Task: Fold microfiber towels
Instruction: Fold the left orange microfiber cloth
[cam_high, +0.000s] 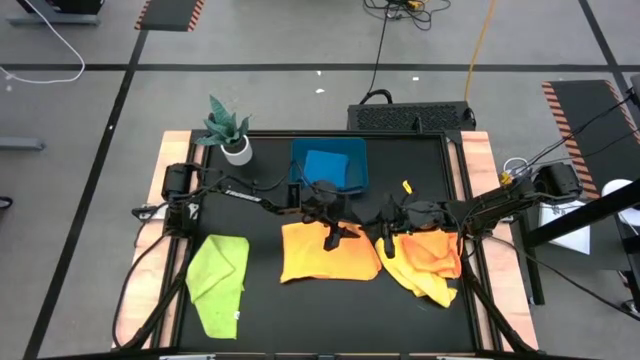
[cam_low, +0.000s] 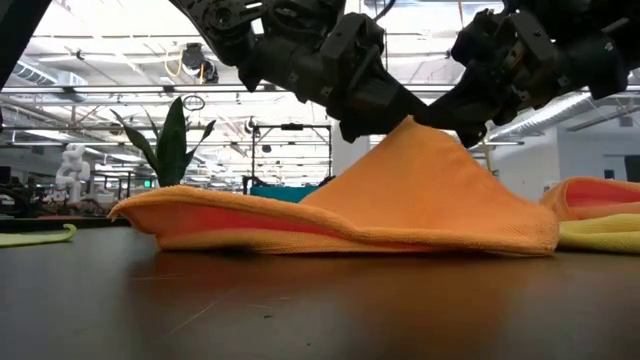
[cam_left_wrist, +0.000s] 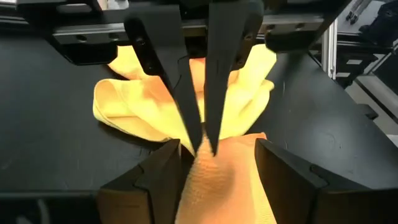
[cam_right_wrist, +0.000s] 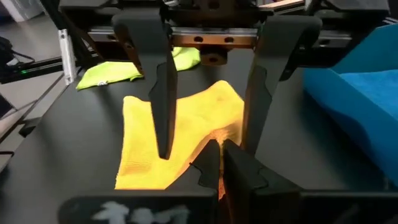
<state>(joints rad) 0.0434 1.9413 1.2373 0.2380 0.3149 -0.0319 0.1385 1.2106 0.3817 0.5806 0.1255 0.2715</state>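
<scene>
The orange towel (cam_high: 328, 254) lies in the middle of the black table (cam_high: 270, 320), and its right part is lifted into a peak. At this peak the right gripper (cam_right_wrist: 219, 163) has its fingers pressed together on the cloth. The left gripper (cam_high: 333, 238) is over the same spot, its fingers apart on both sides of the peak; it seems they do not squeeze it, but this is hard to see. To the right lies a heap of orange and yellow towels (cam_high: 428, 262). A lime green towel (cam_high: 218, 278) lies at the left. Far from these stand the blue tray (cam_high: 352, 152) with a blue towel (cam_high: 325, 166) inside, and a potted plant (cam_high: 229, 131).
</scene>
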